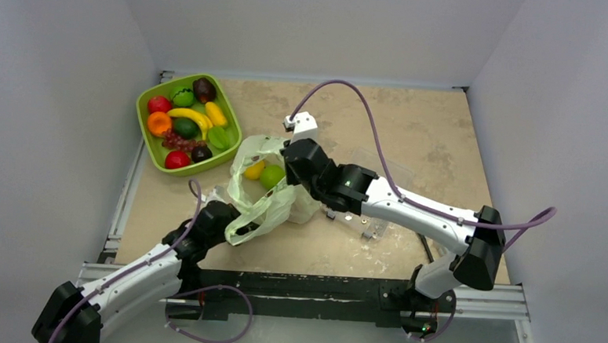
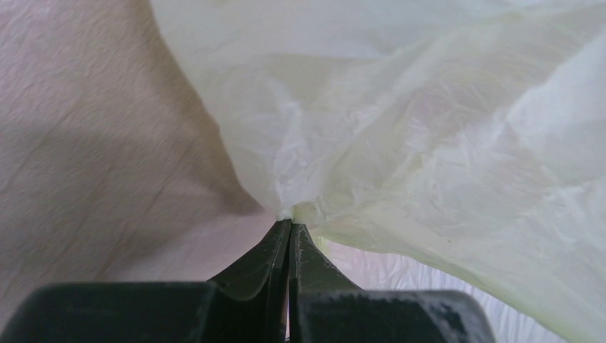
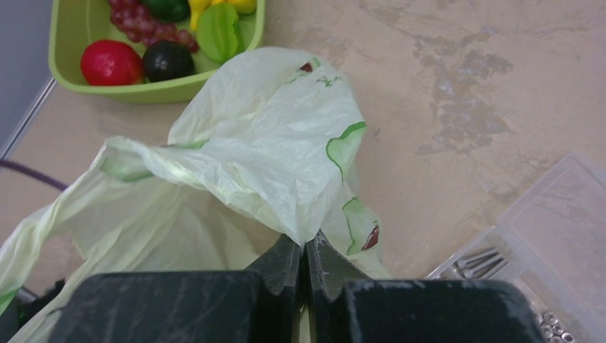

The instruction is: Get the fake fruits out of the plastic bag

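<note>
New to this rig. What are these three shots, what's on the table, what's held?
Two robot arms are bolted at the near edge of a beige table. The wide picture looks down from above. The other two come from a camera on each wrist, with that arm's own fingers at the bottom. The left gripper and the right gripper are each pinched shut on the thin pale green plastic bag. Inside it show a small yellow toy fruit and a light green one. A green tray of other toy fruit sits at the far left. A clear plastic box of screws lies by the right arm.
</note>
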### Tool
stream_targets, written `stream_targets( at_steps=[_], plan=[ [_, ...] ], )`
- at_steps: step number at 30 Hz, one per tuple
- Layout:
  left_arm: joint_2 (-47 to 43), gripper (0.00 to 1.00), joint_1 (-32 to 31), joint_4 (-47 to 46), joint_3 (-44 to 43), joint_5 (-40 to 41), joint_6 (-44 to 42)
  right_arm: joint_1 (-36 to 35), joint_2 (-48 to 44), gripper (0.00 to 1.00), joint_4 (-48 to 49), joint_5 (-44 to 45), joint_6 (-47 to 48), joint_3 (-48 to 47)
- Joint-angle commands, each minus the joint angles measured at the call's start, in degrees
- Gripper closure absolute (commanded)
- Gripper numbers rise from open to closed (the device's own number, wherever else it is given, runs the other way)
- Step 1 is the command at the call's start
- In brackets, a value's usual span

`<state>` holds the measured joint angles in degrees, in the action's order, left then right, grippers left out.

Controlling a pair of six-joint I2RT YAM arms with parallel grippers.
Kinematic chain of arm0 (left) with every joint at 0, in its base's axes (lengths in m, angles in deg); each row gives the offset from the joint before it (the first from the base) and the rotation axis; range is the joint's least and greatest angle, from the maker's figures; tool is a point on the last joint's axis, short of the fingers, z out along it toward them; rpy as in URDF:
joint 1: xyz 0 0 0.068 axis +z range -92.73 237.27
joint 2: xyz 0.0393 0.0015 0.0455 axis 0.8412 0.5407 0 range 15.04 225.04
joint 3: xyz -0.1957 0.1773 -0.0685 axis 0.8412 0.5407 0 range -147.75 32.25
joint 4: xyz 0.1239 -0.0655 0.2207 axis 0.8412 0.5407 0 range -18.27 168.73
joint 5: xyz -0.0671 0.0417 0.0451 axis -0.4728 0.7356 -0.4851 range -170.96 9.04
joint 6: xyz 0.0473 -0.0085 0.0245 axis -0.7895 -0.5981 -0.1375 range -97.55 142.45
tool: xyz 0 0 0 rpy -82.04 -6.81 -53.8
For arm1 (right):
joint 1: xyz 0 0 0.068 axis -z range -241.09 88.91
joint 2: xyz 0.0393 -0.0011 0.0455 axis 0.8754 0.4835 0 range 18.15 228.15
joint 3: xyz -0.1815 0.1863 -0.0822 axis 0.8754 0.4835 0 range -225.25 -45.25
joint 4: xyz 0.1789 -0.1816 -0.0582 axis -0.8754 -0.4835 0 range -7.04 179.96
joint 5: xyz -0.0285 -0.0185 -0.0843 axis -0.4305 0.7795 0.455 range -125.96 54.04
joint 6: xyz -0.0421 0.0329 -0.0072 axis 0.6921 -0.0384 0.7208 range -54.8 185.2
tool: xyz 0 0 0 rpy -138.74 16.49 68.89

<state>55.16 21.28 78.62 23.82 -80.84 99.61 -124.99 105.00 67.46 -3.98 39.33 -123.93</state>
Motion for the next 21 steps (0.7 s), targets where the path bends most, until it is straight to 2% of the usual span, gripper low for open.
stream_targets(
  at_steps=[1,6,9,11,12,14,15,18,21],
  plan=[
    [-6.3,1.00,0.5,7.4,1.5,-3.1,-6.0,7.6,-2.5,1.00,4.3,-6.6,5.4,-4.0],
    [-16.5,1.00,0.9,17.4,-0.6,-3.5,-8.7,10.8,1.6,1.00,0.9,-12.2,9.0,-9.1],
    [-20.2,1.00,0.9,19.1,-1.5,-6.7,-8.8,10.7,2.4,1.00,-1.8,-12.0,8.0,-9.7],
    [-20.9,0.78,0.9,22.0,-3.2,-9.4,-8.9,10.6,1.8,1.00,-3.1,-13.3,5.7,-8.8],
    [-20.9,0.67,1.0,24.4,-4.7,-10.4,-9.1,10.4,1.5,0.96,-4.2,-13.7,4.3,-8.4],
    [-20.7,0.50,0.9,28.0,-8.5,-12.8,-10.7,9.8,0.5,0.82,-6.6,-12.9,0.7,-7.5],
    [-20.7,0.46,1.0,29.8,-10.5,-13.8,-12.0,9.4,-0.2,0.76,-7.6,-12.4,-0.9,-6.6],
    [-21.7,0.43,1.0,35.0,-16.7,-15.5,-16.6,7.4,-2.3,0.38,-10.6,-10.5,-6.2,-4.8],
    [-22.6,0.43,1.0,36.7,-22.8,-18.1,-21.1,5.6,-3.1,0.12,-14.3,-9.4,-11.5,-4.1]
  ],
)
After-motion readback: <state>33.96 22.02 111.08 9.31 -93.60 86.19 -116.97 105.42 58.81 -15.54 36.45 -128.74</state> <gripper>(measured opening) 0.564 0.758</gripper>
